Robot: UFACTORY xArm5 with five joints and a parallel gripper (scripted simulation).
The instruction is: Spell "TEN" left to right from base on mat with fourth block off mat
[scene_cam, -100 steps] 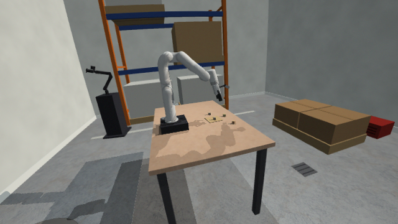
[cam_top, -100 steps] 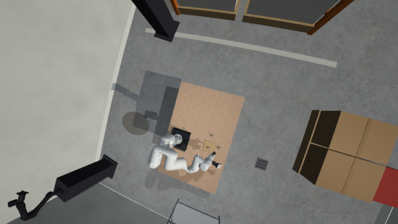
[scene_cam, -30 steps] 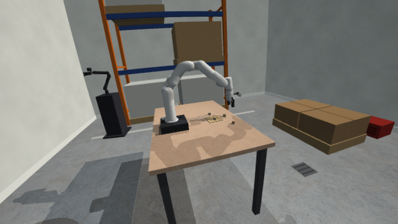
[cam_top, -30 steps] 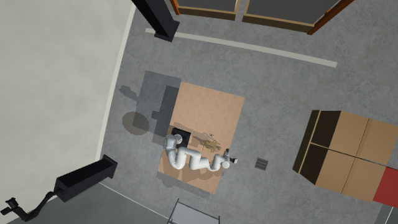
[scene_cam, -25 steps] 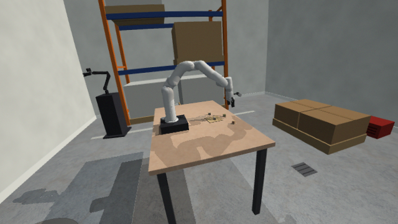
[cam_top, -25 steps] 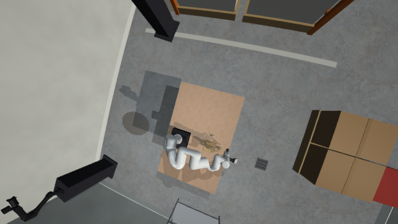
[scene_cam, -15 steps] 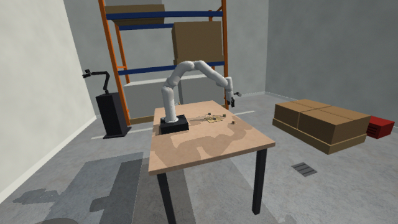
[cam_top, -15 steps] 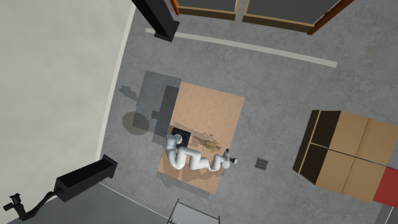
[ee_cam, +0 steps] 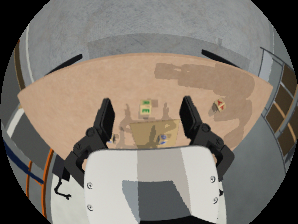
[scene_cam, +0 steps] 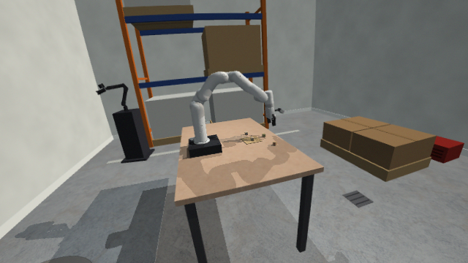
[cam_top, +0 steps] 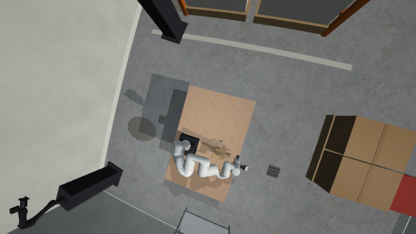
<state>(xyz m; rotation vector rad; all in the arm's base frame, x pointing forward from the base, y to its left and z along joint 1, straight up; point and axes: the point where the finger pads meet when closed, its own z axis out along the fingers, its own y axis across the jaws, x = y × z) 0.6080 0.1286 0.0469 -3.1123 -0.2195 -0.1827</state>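
Four blocks: the green-marked block (scene_cam: 263, 135) (ee_cam: 145, 108), red-marked block (scene_cam: 274, 144) (ee_cam: 219, 105), blue-marked block (scene_cam: 252, 139) (ee_cam: 163, 138) and dim block (cam_top: 221, 141) (scene_cam: 246, 134) (ee_cam: 113, 138) all show in the wrist and exterior views.
Letter colours: plain only in the wrist view; the exterior shows small dark cubes.
Tool (cam_top: 238, 157) (scene_cam: 271, 122) (ee_cam: 147, 105): fingers spread wide, nothing between them, raised above the counter (cam_top: 221, 110) (scene_cam: 234, 172) (ee_cam: 120, 80).
Green-marked block: framed between the fingers in the wrist view, off the mat (cam_top: 214, 156) (scene_cam: 248, 142) (ee_cam: 142, 130).
Blue-marked block: on the mat, nearer the arm's base than the green one.
Red-marked block: off the mat, right of the tool in the wrist view.
Dim block: off the mat, left of the blue one in the wrist view.
Edges: the counter's far edge lies past the green-marked block; from above, the tool appears by that edge.
Open room: wood surrounds the green-marked block in the wrist view.
Hidden: the tool's housing cuts off the mat's near part in the wrist view; from above, the red-marked block cannot be seen.
Hard to read: letters on the red, blue and dim blocks; shadows cross the mat.

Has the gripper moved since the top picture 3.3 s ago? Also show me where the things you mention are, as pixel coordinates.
Yes. In the top view the gripper (cam_top: 246, 168) (scene_cam: 271, 120) (ee_cam: 147, 105) has shifted toward the floor grate (cam_top: 273, 171) (scene_cam: 357, 199), nearer than before.
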